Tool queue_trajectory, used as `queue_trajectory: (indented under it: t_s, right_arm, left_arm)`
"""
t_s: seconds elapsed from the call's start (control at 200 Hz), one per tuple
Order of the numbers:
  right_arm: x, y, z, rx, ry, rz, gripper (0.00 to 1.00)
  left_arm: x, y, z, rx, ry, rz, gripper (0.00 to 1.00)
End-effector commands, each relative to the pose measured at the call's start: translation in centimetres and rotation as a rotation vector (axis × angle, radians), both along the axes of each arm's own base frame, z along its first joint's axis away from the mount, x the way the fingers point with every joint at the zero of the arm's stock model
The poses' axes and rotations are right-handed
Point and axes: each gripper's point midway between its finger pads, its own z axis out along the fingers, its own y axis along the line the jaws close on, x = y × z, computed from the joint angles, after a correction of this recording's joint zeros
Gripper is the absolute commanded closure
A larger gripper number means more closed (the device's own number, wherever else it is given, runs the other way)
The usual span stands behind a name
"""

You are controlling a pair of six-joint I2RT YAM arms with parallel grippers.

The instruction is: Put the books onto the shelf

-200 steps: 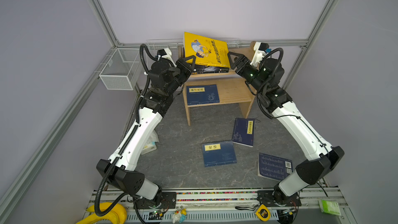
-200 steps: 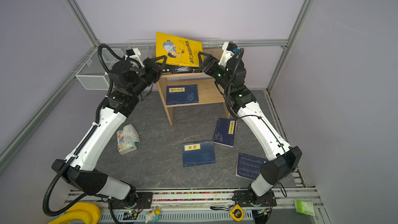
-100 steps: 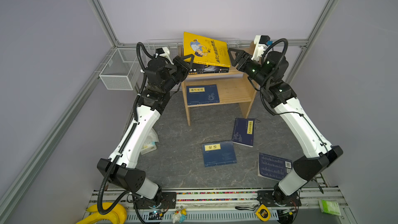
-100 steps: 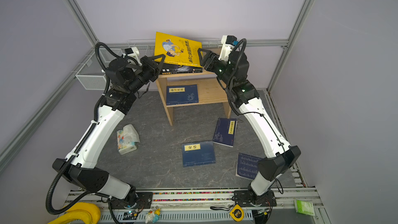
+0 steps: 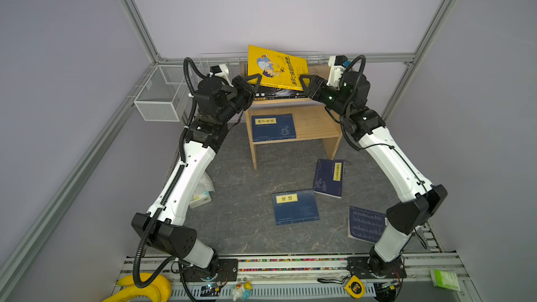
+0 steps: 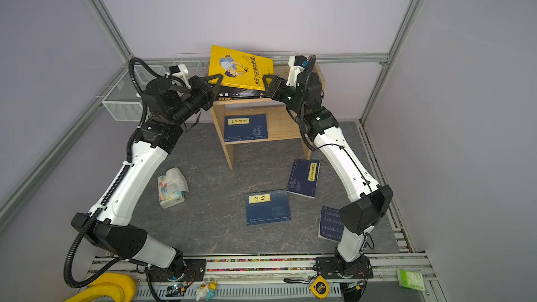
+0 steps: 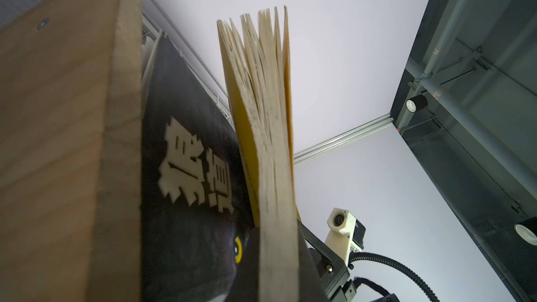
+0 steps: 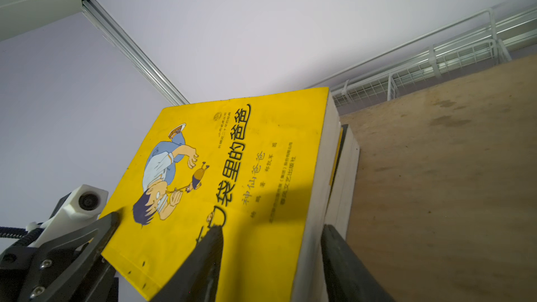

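While clenching the tilted yellow book [image 5: 276, 66] at upper centre with left fingers [image 5: 251, 79] and straddling it with parted right fingers [image 5: 305, 79], looks roughly halfway: black books [image 5: 279, 96] and a navy book [image 5: 273, 126] on the shelf [image 5: 315, 124], three navy books [image 5: 295, 207] left on the tabletop [image 5: 247, 169].

L gripper [image 5: 258, 77] jaws pinched shut, R gripper [image 5: 301, 79] jaws part-open; both arms raised, reaching inward.

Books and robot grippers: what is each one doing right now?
Bright yellow cartoon paperback: tilted up atop the light pine wooden shelf.
Black paperbacks: flat beneath it.
Navy paperback, lower tier: flat.
Three navy paperbacks off the shelf: flat.
Left gripper: shut on the yellow paperback's corner.
Right gripper: open, jaws astride its other end.
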Motion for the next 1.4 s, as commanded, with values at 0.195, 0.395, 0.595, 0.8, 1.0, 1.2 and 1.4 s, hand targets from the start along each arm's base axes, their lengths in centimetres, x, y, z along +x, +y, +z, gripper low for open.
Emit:
queue_trajectory:
  t_s: [0.195,0.395,0.595,0.8,1.0,1.2,1.4]
  right_arm:
    - [0.1,0.0,0.8,-0.003,-0.030,-0.010,0.49]
    - [0.6,0.1,-0.4,-0.033,-0.005,-0.034,0.55]
    - [0.7,0.0,-0.8,-0.044,0.004,-0.044,0.58]
    - [0.8,0.2,-1.3,-0.052,0.014,-0.043,0.59]
    - [0.7,0.4,-1.5,-0.056,0.017,-0.036,0.60]
    - [0.5,0.5,-1.9,-0.062,0.021,-0.028,0.60]
    - [0.1,0.4,-1.6,-0.057,0.011,-0.025,0.59]
  left_arm:
    - [-0.4,0.4,1.9,-0.056,-0.059,-0.027,1.00]
    - [-0.5,0.6,1.7,-0.054,-0.054,-0.024,0.95]
    - [-0.8,0.9,1.5,-0.052,-0.051,-0.016,0.73]
    - [-1.1,1.5,1.4,-0.057,-0.045,-0.003,0.59]
    - [-1.2,3.5,1.0,-0.054,-0.035,0.038,0.44]
    - [-1.3,9.2,-0.5,-0.023,-0.014,0.151,0.41]
    - [-2.7,11.5,-1.2,0.106,-0.035,0.231,0.41]
